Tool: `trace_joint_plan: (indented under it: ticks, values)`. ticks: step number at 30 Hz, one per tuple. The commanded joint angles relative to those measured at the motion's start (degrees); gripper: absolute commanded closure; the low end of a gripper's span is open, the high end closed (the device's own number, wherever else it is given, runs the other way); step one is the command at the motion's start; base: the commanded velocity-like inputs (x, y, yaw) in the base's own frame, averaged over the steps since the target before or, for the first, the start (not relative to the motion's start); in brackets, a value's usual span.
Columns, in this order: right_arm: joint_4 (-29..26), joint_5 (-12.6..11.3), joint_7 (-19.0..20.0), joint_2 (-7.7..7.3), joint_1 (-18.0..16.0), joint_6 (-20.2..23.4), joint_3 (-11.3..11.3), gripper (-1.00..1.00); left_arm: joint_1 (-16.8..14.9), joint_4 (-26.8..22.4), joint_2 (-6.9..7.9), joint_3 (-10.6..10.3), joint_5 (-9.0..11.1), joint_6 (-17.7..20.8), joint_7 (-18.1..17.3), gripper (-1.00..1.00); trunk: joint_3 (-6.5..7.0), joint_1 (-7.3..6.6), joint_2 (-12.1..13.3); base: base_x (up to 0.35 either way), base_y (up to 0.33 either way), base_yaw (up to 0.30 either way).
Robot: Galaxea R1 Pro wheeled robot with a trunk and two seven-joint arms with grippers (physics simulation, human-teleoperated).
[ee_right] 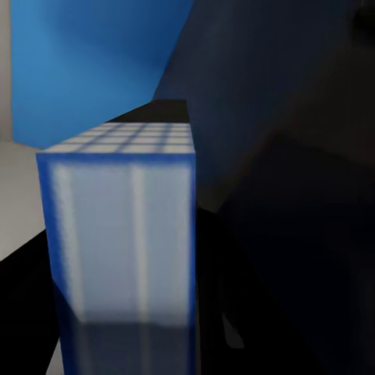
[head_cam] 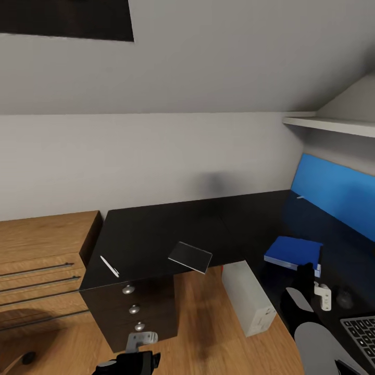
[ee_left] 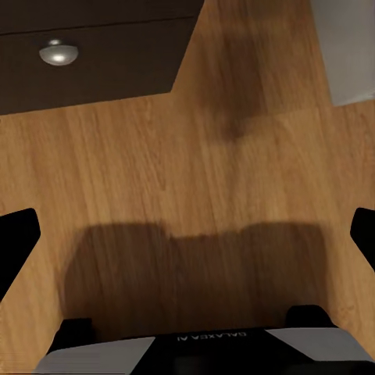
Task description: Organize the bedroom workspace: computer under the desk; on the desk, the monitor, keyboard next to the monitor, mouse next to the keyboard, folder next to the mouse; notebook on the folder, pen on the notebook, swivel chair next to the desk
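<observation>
The blue folder (head_cam: 291, 251) lies flat on the black desk (head_cam: 172, 229) in front of its blue back panel. My right gripper (head_cam: 315, 284) is at the folder's near corner and shut on it. The folder's white page edge (ee_right: 125, 234) shows close up between the dark fingers. A grey notebook (head_cam: 190, 256) overhangs the desk's front edge, and a white pen (head_cam: 109, 266) lies to its left. The keyboard (head_cam: 362, 333) is at the lower right. The light grey computer (head_cam: 249, 298) stands on the floor under the desk. My left gripper (ee_left: 187, 234) hangs open over the wood floor. Monitor and most of the swivel chair are out of view.
A low light-wood cabinet (head_cam: 41, 250) stands against the desk's left end. Dark drawers with round knobs (head_cam: 134, 309) are below the pen. A white shelf (head_cam: 333, 125) juts out above the blue panel. A small dark rounded shape (head_cam: 344, 298) sits beyond the keyboard.
</observation>
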Motion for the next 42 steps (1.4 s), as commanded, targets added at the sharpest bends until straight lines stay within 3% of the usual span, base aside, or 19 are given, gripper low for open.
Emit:
trace_joint_plan:
  ticks: [1, 5, 15, 31, 32, 42]
  values:
    - [0.2, -2.2, 0.5, 0.00, 0.0, 0.2, -0.3, 1.00, 0.0, 0.0, 0.01, -0.1, 0.6, 0.2, 0.5, -1.00, -0.07, 0.00, 0.0, 0.000, 0.000, 0.000]
    - [0.2, -2.1, 0.5, 0.07, 0.0, 0.2, -0.3, 1.00, 0.0, 0.7, -0.04, -0.1, 0.5, 0.2, 0.5, -1.00, -0.07, 0.00, 0.0, 0.000, 0.000, 0.000]
    - [0.1, -2.0, 0.5, 0.00, 0.0, 0.2, -0.3, 1.00, 0.0, 1.1, -0.05, -0.2, 0.5, 0.2, 0.5, -1.00, 1.73, -2.19, 4.0, 0.000, 0.000, 0.000]
    - [0.0, -1.9, 0.5, 0.00, 0.0, 0.0, -0.3, 1.00, 0.0, 1.1, -0.08, -0.2, 0.5, 0.2, 0.5, -1.00, 1.73, -2.19, 4.0, 0.000, 0.000, 0.000]
    - [0.0, -1.9, 0.5, 0.00, 0.0, 0.0, -0.3, -1.00, 0.0, 1.2, -0.07, -0.2, 0.5, 0.2, 0.5, -1.00, 1.73, -2.19, 4.0, 0.000, 0.000, 0.000]
    - [0.0, -1.8, 0.5, 0.00, 0.0, 0.1, -0.3, -1.00, 0.0, 2.3, -0.14, -0.3, 0.6, 0.2, 0.4, -1.00, 1.73, -2.19, 4.0, 0.000, 0.000, 0.000]
